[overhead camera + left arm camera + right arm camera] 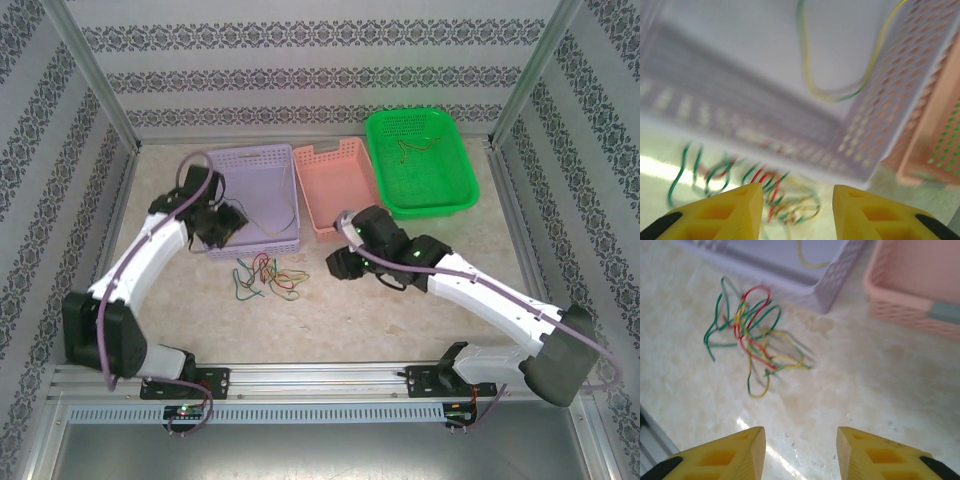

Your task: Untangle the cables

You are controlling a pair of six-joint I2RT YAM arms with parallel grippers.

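Top external: cable (415,148) in green basket (452,172), right wrist: tangled cables (752,340) on table (865,385)

Shells: white, smooth, on left arm (145,255) and right arm (495,300)
Joints: black housings; small green lights on right arm
Wiring: lilac cable (183,168) looped along each arm
Fingers (725,215): yellow, black near ends

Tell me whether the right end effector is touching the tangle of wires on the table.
Apart. The right wrist view shows bare table between the right end effector, open and empty, and the tangle of wires.
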